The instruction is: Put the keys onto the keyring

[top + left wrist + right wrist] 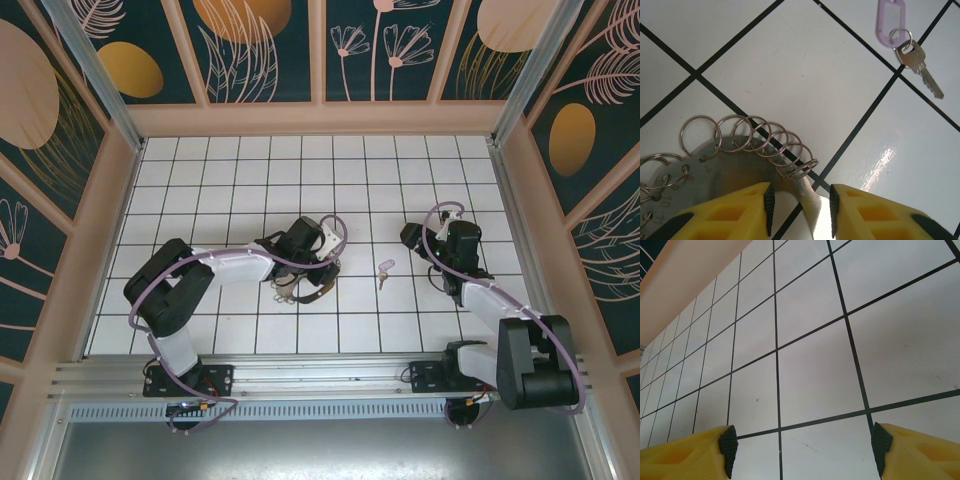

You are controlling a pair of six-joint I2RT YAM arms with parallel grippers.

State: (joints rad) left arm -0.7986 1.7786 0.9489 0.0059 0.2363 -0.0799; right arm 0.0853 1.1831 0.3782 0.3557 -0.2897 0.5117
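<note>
Keyring (705, 170), flat grey metal fringed with wire loops, inside half-open left gripper (801, 207); right gripper (802, 450) wide, empty

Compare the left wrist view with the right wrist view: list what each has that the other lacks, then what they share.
Left wrist: the key with its lilac tag, lying apart from the keyring, whose edge sits at the left gripper. Right wrist: a beige wall beyond the open right gripper. Both: white tiled floor and yellow fingers.
</note>
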